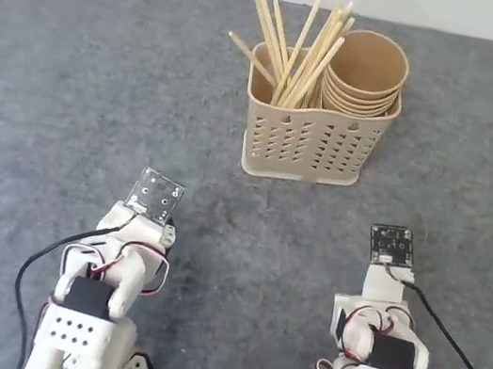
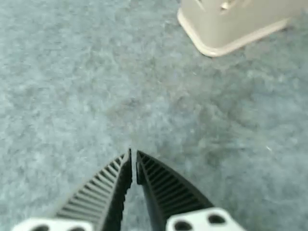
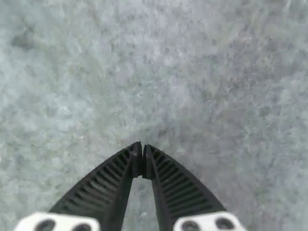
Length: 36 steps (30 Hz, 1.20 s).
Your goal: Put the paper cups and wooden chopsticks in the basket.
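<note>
Both arms sit folded back at the near edge, side by side, well apart. Left arm (image 1: pixel 109 289) leans slightly toward the middle, right arm (image 1: pixel 380 347) points straight ahead. Left gripper (image 2: pixel 133 155): jaws closed, ribbed fingers (image 2: pixel 113 185) almost meeting at the tips, nothing between. Right gripper (image 3: pixel 142 148): tips pressed together, nothing held.
</note>
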{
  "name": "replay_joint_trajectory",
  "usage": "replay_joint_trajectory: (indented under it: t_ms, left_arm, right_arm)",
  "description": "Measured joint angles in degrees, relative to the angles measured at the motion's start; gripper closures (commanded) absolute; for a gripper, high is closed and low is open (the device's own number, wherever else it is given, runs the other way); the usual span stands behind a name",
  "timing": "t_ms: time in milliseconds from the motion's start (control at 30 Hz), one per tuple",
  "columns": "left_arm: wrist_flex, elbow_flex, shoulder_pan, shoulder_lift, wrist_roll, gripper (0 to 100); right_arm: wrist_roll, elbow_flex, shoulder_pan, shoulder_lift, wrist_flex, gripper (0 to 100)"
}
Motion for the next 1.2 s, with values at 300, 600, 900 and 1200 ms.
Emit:
replay_joint_trajectory:
  t_ms: [300, 600, 900, 1200]
  left_arm:
    - [3.52, 0.0, -2.99, 0.0, -0.09, 99]
    - [6.68, 0.0, -2.99, 0.0, -0.18, 99]
    - [7.21, 0.0, -2.99, 0.0, -0.18, 99]
    - [9.58, 0.09, -2.99, -7.91, -0.18, 99]
  right_arm:
    - [0.0, 0.35, -0.18, 0.0, -0.26, 99.2]
    - [0.0, 0.35, -0.18, 0.0, -0.26, 99.2]
    - [0.0, 1.93, 0.0, -6.33, -0.26, 99.2]
    - [0.0, 1.67, -0.09, -14.51, 5.71, 99.2]
